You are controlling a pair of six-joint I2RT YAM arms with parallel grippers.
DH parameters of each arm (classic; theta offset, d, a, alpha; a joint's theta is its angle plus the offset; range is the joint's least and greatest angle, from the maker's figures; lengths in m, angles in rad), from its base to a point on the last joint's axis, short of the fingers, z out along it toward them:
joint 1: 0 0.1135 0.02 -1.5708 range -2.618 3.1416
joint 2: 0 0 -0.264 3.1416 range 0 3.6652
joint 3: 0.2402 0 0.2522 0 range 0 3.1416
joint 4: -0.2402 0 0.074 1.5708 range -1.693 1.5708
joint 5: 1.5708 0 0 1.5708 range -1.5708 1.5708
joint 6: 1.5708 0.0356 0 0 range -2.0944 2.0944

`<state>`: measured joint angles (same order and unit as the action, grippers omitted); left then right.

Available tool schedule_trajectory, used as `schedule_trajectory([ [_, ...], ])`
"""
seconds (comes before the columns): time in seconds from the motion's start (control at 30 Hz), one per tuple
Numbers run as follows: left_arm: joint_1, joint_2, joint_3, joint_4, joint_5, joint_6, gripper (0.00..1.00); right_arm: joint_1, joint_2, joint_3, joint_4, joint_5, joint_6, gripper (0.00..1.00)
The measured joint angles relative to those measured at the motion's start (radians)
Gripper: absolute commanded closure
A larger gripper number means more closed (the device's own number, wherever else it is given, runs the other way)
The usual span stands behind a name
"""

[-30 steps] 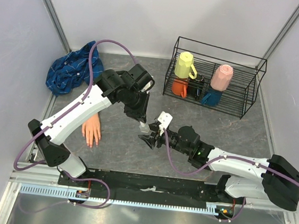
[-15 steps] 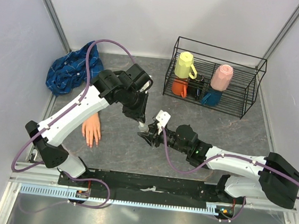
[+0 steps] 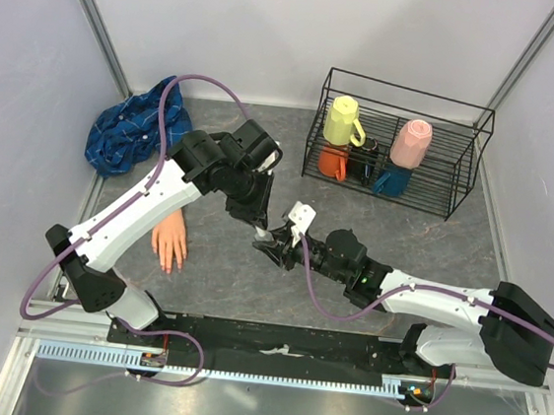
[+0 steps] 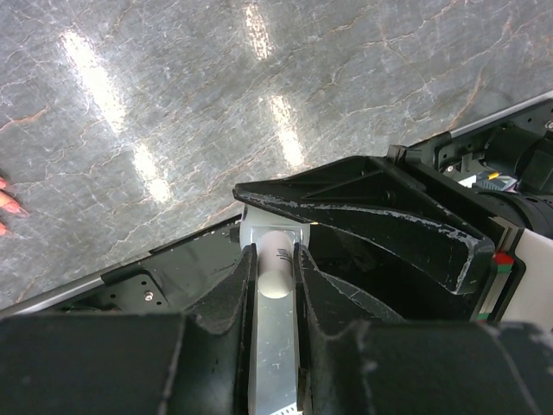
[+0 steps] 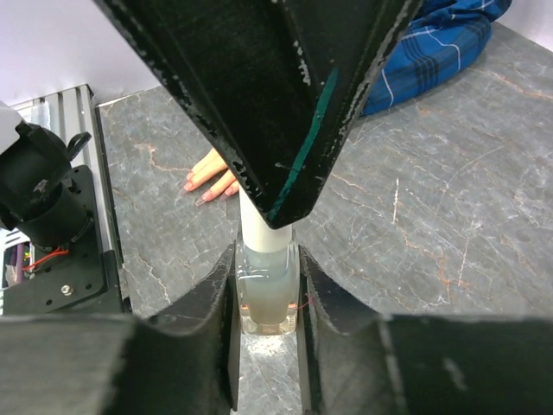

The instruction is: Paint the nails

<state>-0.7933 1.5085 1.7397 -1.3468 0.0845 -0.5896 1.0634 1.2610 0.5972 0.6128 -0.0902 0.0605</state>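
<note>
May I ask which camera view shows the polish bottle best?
The right wrist view: the bottle's glass body stands between the fingers of the right gripper. The left wrist view shows only its white cap in the left gripper; in the top view both nearly hide it.

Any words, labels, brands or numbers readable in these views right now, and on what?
No text can be read in any view.
white cap: faint dark marks near its top, too small to read.
bottle: clear glass, no label showing.
</note>
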Motion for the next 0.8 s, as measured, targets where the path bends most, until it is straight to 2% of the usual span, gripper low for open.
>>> schedule_trajectory([
  [0.07, 0.000, -0.003, -0.006, -0.001, 0.000, 0.002, 0.98, 0.000, 0.005, 0.002, -0.001, -0.002, 0.002, 0.87],
  [0.1, 0.000, -0.003, -0.007, -0.002, -0.001, 0.004, 0.98, 0.000, 0.009, 0.005, -0.002, -0.004, 0.003, 0.97],
  [0.13, 0.000, -0.004, -0.007, -0.004, -0.003, 0.005, 0.98, 0.000, 0.012, 0.008, -0.003, -0.006, 0.003, 1.00],
  [0.27, 0.001, -0.007, -0.007, -0.005, -0.003, 0.011, 0.98, 0.000, 0.014, 0.010, -0.003, -0.011, 0.005, 1.00],
  [0.3, 0.001, -0.008, -0.007, -0.005, -0.002, 0.018, 0.92, 0.000, 0.014, 0.010, -0.003, -0.011, 0.007, 1.00],
  [0.33, 0.001, -0.008, -0.006, -0.005, 0.001, 0.028, 0.76, 0.000, 0.013, 0.010, -0.003, -0.011, 0.011, 1.00],
  [0.4, 0.001, -0.013, -0.005, 0.002, 0.004, 0.048, 0.58, 0.000, 0.005, 0.010, -0.009, -0.014, 0.019, 1.00],
  [0.43, 0.001, -0.020, -0.008, 0.011, 0.004, 0.061, 0.44, 0.000, -0.002, 0.010, -0.011, -0.017, 0.023, 1.00],
  [0.47, 0.001, -0.039, -0.020, 0.037, 0.003, 0.075, 0.40, 0.000, -0.014, 0.010, -0.025, -0.022, 0.030, 1.00],
  [0.57, 0.002, -0.173, -0.120, 0.161, 0.012, 0.117, 0.35, -0.001, -0.065, 0.006, -0.064, -0.037, 0.048, 1.00],
  [0.63, 0.003, -0.325, -0.227, 0.290, 0.057, 0.150, 0.34, -0.008, -0.113, 0.005, -0.090, -0.062, 0.066, 1.00],
  [0.67, 0.004, -0.367, -0.253, 0.319, 0.074, 0.157, 0.35, -0.014, -0.137, 0.005, -0.098, -0.081, 0.077, 1.00],
  [0.8, 0.004, -0.607, -0.483, 0.611, 0.235, 0.201, 0.40, -0.054, -0.208, 0.005, -0.107, -0.172, 0.137, 1.00],
])
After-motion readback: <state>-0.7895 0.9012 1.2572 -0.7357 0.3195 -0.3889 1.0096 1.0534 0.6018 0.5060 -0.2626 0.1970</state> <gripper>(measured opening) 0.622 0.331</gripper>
